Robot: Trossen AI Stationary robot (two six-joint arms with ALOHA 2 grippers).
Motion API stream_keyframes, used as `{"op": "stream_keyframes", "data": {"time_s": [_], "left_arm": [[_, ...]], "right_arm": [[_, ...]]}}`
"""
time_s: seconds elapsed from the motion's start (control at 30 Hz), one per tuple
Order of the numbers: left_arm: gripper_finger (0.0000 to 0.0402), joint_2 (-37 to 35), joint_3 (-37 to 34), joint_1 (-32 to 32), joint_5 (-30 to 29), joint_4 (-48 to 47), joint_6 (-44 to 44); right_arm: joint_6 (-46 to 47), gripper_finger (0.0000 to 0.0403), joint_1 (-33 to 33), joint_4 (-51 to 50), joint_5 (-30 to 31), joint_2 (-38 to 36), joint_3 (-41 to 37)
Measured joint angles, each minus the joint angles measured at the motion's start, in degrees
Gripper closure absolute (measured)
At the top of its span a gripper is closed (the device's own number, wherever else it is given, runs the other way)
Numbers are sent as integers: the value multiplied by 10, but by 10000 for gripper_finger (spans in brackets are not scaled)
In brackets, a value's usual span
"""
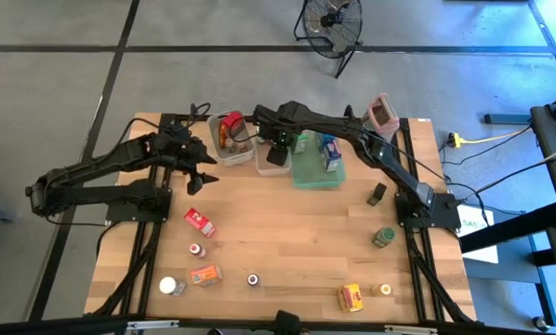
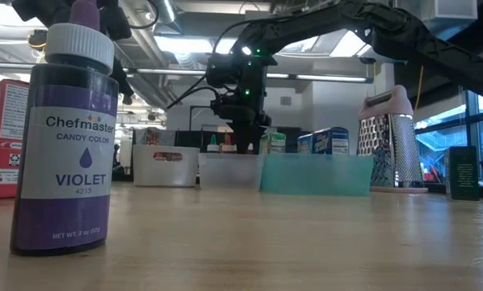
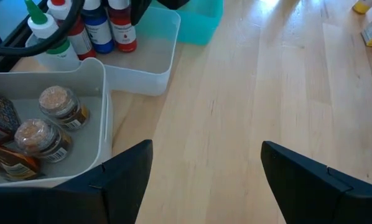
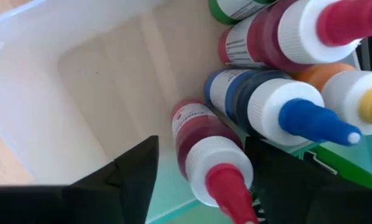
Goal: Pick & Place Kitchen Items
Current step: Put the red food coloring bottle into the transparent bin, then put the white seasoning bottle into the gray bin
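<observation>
Your right gripper (image 4: 198,180) sits fingers parted around the red-capped colour bottle (image 4: 208,155) standing in the clear bin (image 4: 24,93), apparently releasing; left gripper (image 3: 204,180) waits wide over the tabletop (image 3: 248,93).

My two arms (image 1: 92,172) are matte black, built of slim jointed links with loose black cables looping along them. Each end effector (image 3: 201,180) has two flat, angular dark fingers (image 4: 133,180). A small green light glows on my right arm (image 2: 245,91).

Bright overhead ceiling lights, glare on table (image 3: 279,37), blurred background
</observation>
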Motion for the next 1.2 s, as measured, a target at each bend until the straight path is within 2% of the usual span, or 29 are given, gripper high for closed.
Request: {"op": "stream_keyframes", "data": {"time_s": [0.27, 0.77, 1.0, 1.2], "left_arm": [[107, 0, 0, 0, 0, -2, 0], [107, -12, 0, 1, -5, -16, 25], [107, -82, 5, -5, -6, 5, 73], [107, -166, 11, -37, -2, 39, 80]], "right_arm": [[0, 139, 0, -13, 39, -14, 4], [-19, 141, 47, -62, 45, -85, 5], [-11, 141, 118, -92, 41, -149, 5], [-4, 141, 199, -133, 4, -180, 5]]}}
